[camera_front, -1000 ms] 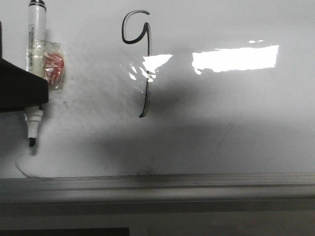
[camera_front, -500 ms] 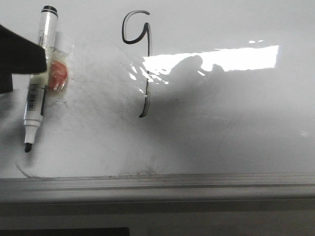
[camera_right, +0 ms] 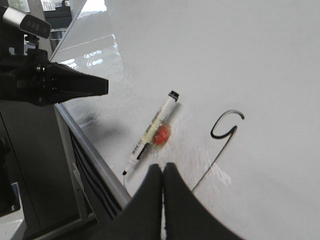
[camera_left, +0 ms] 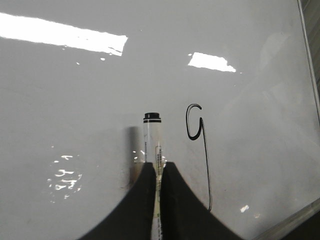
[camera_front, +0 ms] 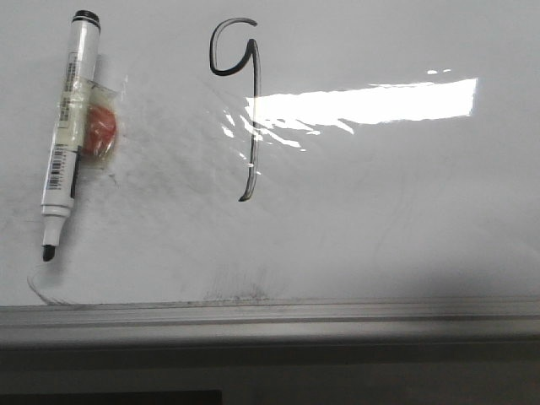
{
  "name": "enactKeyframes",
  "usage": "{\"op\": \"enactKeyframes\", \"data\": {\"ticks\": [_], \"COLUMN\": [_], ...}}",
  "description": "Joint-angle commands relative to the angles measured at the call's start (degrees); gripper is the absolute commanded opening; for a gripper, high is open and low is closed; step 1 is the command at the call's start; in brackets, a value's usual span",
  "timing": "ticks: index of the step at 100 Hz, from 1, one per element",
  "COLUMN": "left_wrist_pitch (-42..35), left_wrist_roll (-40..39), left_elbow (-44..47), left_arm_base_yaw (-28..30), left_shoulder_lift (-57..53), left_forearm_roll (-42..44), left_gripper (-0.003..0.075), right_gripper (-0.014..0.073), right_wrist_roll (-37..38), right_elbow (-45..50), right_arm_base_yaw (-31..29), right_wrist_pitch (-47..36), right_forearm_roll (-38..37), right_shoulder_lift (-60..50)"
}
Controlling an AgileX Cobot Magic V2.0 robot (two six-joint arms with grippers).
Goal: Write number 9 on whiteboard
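Observation:
The number 9 (camera_front: pixel 255 80) is drawn in black on the whiteboard (camera_front: pixel 405 211), upper middle in the front view. It also shows in the left wrist view (camera_left: pixel 204 150) and the right wrist view (camera_right: pixel 222 147). A white marker (camera_front: pixel 67 126) with its black tip bare lies free on the board left of the 9, with a red lump (camera_front: pixel 101 131) taped to it. My left gripper (camera_left: pixel 160 164) is slightly open, empty, raised off the board; the marker (camera_left: pixel 152 137) shows beyond its tips. The right wrist view shows it apart from the marker (camera_right: pixel 152 132). My right gripper (camera_right: pixel 163 166) is shut and empty.
A grey metal rail (camera_front: pixel 337 316) runs along the board's near edge. A faint grey curved erased line (camera_front: pixel 42 291) sits by the marker's tip. Bright glare (camera_front: pixel 363 101) crosses the board right of the 9. Neither gripper shows in the front view.
My left gripper held the marker at the left edge of the front view, let it go and drew back out of that view. The marker now lies free and the arm's shadow is gone.

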Motion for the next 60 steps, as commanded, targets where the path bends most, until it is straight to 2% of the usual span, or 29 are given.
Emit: {"op": "enactKeyframes", "data": {"ticks": [1,26,60], "left_wrist_pitch": [-0.91,0.40,0.40], "left_wrist_roll": [1.19,1.19,1.19], "left_elbow": [0.17,0.65,0.65], "left_arm_base_yaw": [-0.11,-0.11,-0.11], "left_shoulder_lift": [-1.80,-2.66,-2.66], "left_forearm_roll": [2.01,1.60,1.60], "left_gripper": [-0.0020,-0.0020,-0.0020], "right_gripper": [-0.0064,-0.0064,-0.0064], "right_wrist_roll": [-0.70,-0.70,-0.70], "right_elbow": [3.72,11.70,12.86], "right_arm_base_yaw": [-0.16,-0.16,-0.16], "right_wrist_pitch": [-6.02,-6.29,-5.67], "right_forearm_roll": [-1.11,-1.11,-1.11], "right_shoulder_lift": [-4.32,-15.33,-16.08]}}
